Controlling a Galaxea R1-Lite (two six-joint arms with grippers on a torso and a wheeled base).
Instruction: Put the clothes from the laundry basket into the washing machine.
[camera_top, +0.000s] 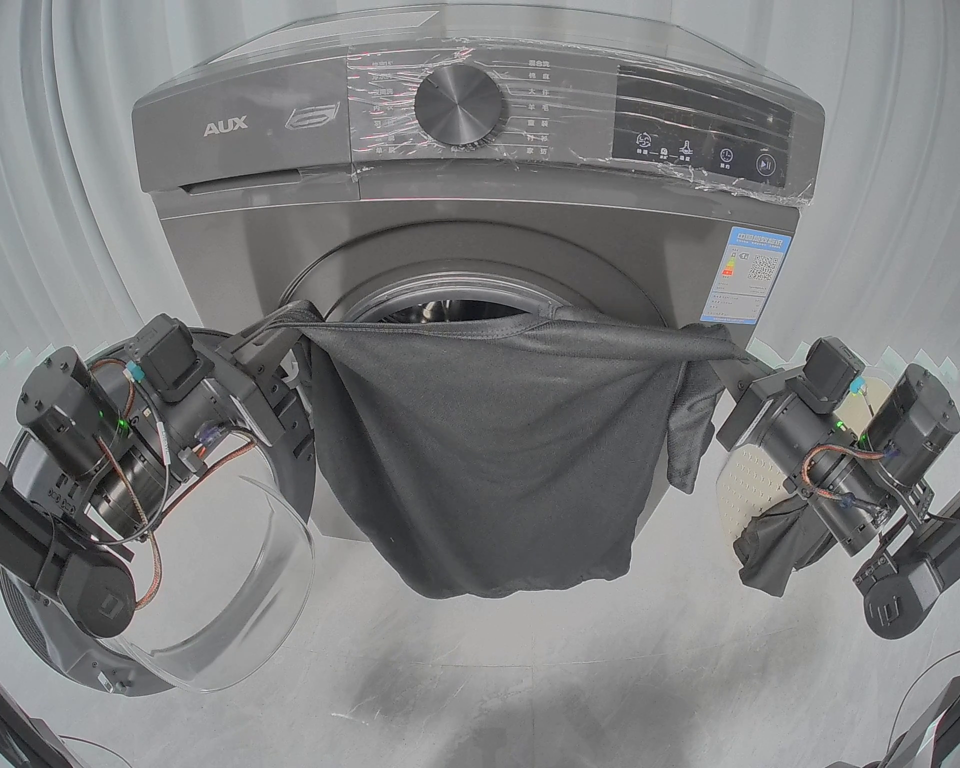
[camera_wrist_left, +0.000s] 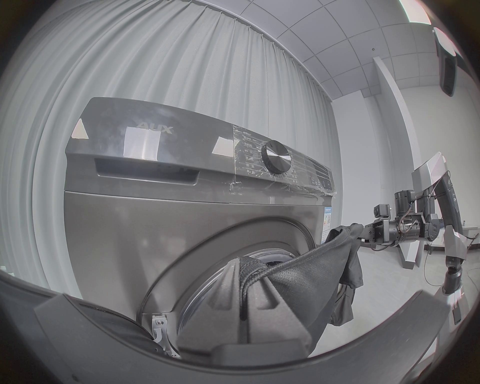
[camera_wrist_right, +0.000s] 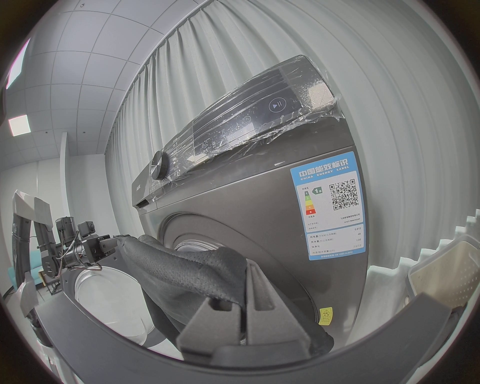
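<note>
A dark grey garment (camera_top: 490, 440) hangs spread out in front of the washing machine (camera_top: 470, 210), stretched between both grippers across the round drum opening (camera_top: 450, 300). My left gripper (camera_top: 285, 325) is shut on the garment's left top corner (camera_wrist_left: 280, 275), at the opening's left side. My right gripper (camera_top: 735, 360) is shut on the right top corner (camera_wrist_right: 200, 270), beside the machine's right edge. The cloth sags well below the opening, and a sleeve (camera_top: 690, 430) dangles at the right. The laundry basket (camera_top: 760, 480) stands at the right behind my right arm, with dark cloth (camera_top: 785, 545) hanging at it.
The machine's glass door (camera_top: 230, 570) stands swung open at the left, under my left arm. Pale curtains (camera_top: 60, 200) hang behind the machine. The grey floor (camera_top: 500, 680) lies in front of the machine.
</note>
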